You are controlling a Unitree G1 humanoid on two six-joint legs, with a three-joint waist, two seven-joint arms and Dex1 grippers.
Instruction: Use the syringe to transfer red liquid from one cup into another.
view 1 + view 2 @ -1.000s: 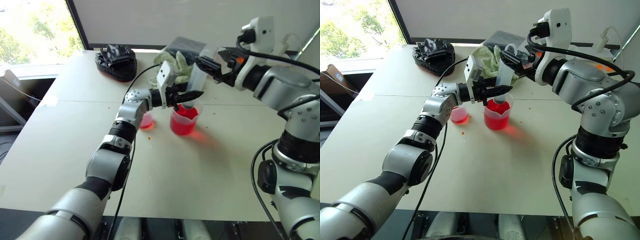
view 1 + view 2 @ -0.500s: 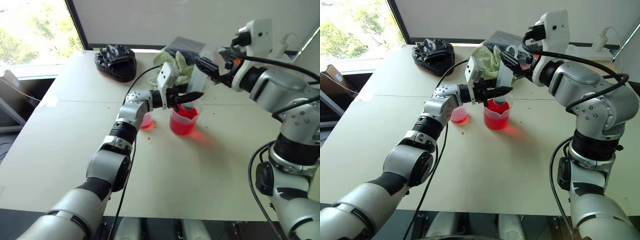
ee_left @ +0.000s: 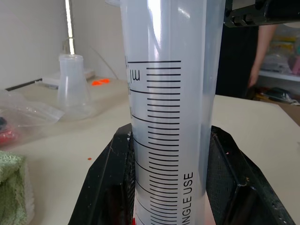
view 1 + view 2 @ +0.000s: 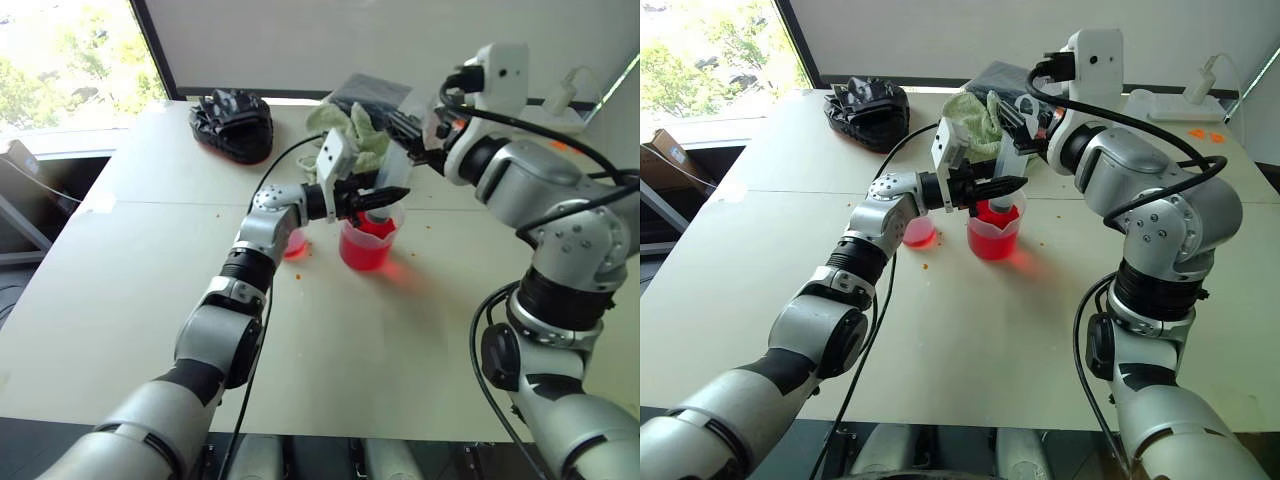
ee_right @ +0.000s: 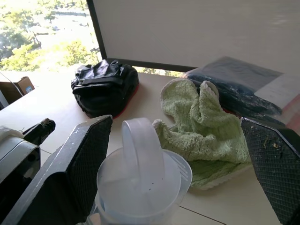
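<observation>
Left gripper (image 4: 998, 186) clamped tight on syringe (image 3: 168, 112) barrel, both fingers (image 3: 108, 187) pressed flat against the graduated part. Syringe upright, slightly tilted, tip down inside beaker (image 4: 994, 232) of red liquid (image 4: 992, 243), ring-ended plunger (image 5: 140, 154) at top. Right gripper (image 5: 180, 164) spread wide, holding nothing, fingers either side of the plunger ring, apart from it. Beaker standing on table (image 4: 970, 330), just beside small cup (image 4: 917, 232) with a little red liquid at its bottom; cup on the left-arm side of beaker. Behind them on table: green towel (image 5: 201, 126), black bag (image 5: 104, 89), dark folded cloth (image 5: 248, 84). Few red drops on table near cup. Clear flask (image 3: 72, 84) and a person's arm (image 3: 262, 51) in background of left wrist view.
</observation>
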